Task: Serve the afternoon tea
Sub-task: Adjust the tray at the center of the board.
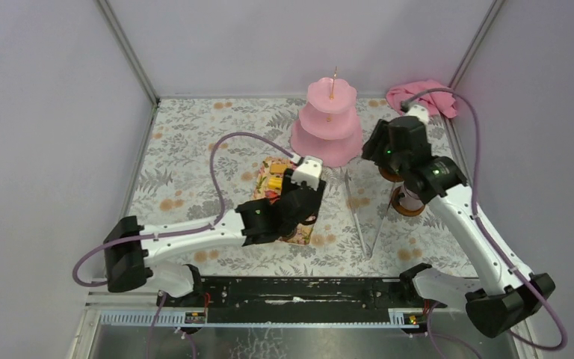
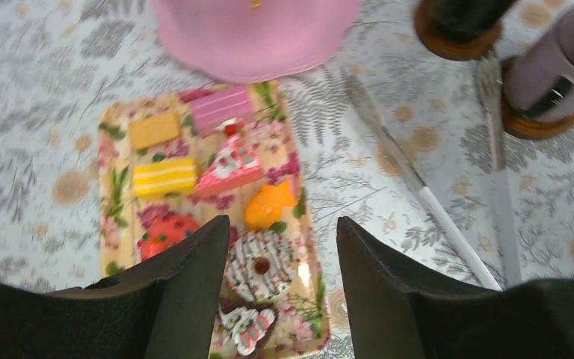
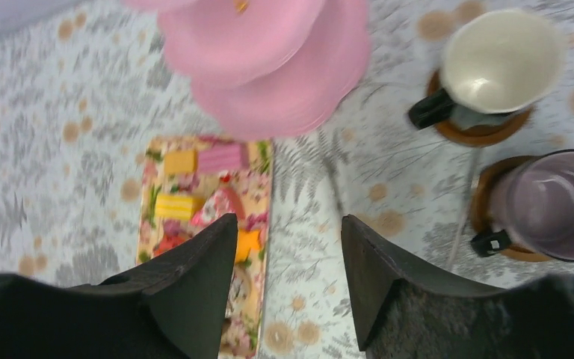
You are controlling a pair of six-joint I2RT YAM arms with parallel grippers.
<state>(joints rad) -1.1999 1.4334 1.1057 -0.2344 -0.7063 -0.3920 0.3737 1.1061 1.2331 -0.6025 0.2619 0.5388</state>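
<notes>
Several small toy cakes lie on a floral tray [image 2: 105, 161]: a yellow slice [image 2: 164, 177], a pink block [image 2: 220, 110], an orange fish [image 2: 269, 207], a red cake [image 2: 166, 232] and a chocolate-striped donut [image 2: 260, 263]. My left gripper [image 2: 281, 222] hangs open over the donut, holding nothing. The pink three-tier stand [image 1: 329, 123] rises behind the tray with bare tiers. A black mug [image 3: 497, 63] and a purple mug [image 3: 553, 202] sit on round wooden coasters to the right. My right gripper [image 3: 289, 218] is open and empty, high above the table between tray and mugs.
Two slim white-handled forks lie in a V between the tray and the mugs. A pink cloth [image 1: 422, 96] is bunched in the far right corner. Side walls close in the floral tablecloth [image 1: 194, 142].
</notes>
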